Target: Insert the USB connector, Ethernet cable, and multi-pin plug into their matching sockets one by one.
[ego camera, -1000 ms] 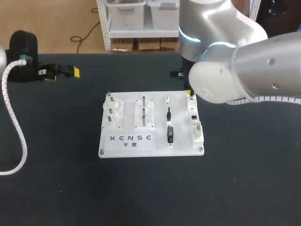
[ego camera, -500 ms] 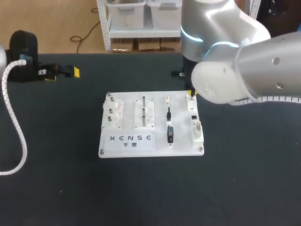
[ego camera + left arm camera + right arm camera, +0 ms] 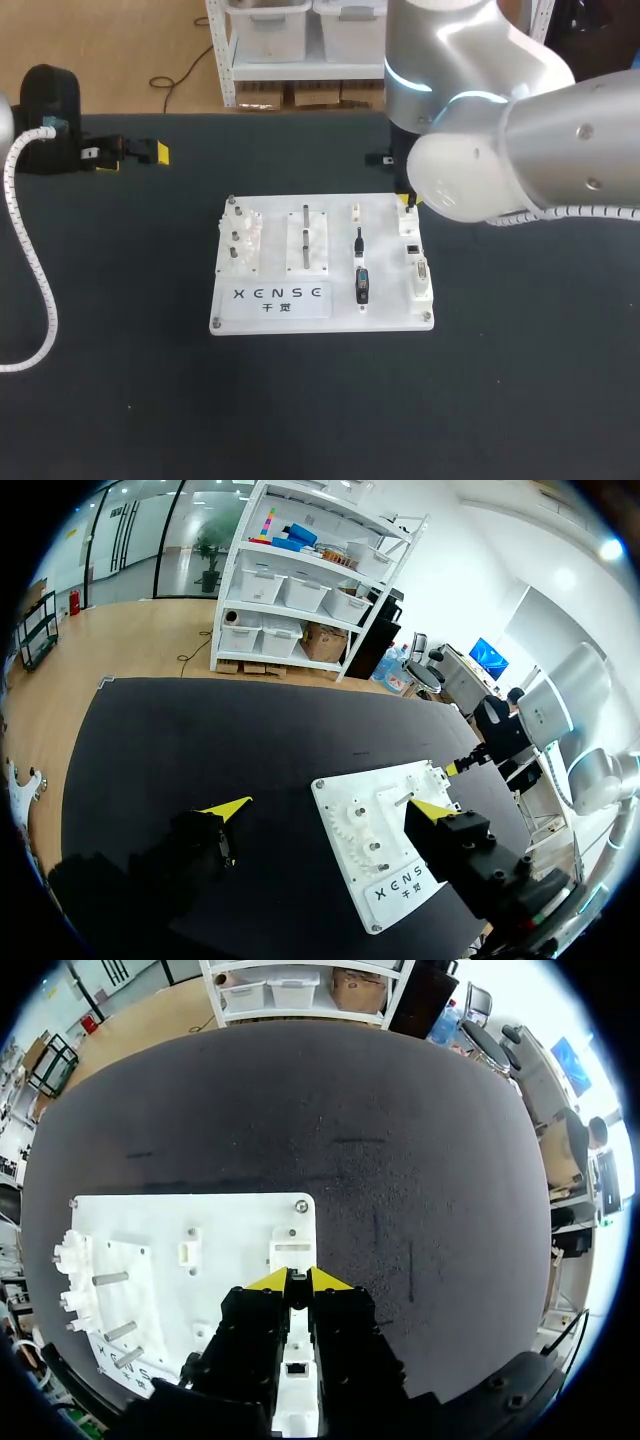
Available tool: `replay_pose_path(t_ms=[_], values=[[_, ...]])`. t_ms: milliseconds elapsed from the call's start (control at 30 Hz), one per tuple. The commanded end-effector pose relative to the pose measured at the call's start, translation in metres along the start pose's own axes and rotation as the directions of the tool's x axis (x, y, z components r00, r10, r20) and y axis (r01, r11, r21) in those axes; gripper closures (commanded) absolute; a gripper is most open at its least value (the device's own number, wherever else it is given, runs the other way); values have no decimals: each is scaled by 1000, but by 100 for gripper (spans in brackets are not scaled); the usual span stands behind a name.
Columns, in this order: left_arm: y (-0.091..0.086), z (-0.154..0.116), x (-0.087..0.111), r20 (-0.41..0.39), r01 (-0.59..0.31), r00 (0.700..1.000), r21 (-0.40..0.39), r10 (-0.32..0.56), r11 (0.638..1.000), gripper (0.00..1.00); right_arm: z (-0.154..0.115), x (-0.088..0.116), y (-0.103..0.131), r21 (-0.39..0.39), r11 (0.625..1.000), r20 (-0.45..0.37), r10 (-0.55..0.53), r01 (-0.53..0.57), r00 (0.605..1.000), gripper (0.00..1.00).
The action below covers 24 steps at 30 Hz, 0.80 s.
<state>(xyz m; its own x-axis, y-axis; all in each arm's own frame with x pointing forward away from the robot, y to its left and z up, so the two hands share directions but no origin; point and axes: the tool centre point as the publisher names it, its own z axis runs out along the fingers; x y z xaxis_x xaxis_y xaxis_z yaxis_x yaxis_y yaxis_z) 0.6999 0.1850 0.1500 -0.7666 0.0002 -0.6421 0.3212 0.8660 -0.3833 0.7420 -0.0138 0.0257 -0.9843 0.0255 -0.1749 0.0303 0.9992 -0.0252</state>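
Dark tabletop (image 3: 120, 400) stretches wide around the socket board (image 3: 380, 312). The left hand (image 3: 335, 804) hangs spread apart. Only its own wrist view shows the right hand (image 3: 299, 1279) clamped on a dark plug (image 3: 297, 1290) at the board's corner.

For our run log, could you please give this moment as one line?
left gripper: open, off board | right gripper: shut on dark connector, over board's right-hand sockets

Black lettering (image 3: 279, 293), with two smaller characters beneath it, stands printed along the near edge of the white board (image 3: 385, 260).
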Motion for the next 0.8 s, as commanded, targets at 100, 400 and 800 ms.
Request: replay_pose_path(t_ms=[100, 400, 800], values=[[0, 0, 0, 0, 0, 1000, 0, 0, 1000, 0, 2, 0, 1, -2, 1000, 0, -1, 1, 1000, 100], [0, 0, 0, 0, 0, 1000, 0, 0, 1000, 0, 0, -1, 4, -11, 1000, 6, -3, 3, 1000, 100], [0, 0, 0, 0, 0, 1000, 0, 0, 1000, 0, 6, -1, 0, -1, 1000, -1, 6, -6, 1000, 100]])
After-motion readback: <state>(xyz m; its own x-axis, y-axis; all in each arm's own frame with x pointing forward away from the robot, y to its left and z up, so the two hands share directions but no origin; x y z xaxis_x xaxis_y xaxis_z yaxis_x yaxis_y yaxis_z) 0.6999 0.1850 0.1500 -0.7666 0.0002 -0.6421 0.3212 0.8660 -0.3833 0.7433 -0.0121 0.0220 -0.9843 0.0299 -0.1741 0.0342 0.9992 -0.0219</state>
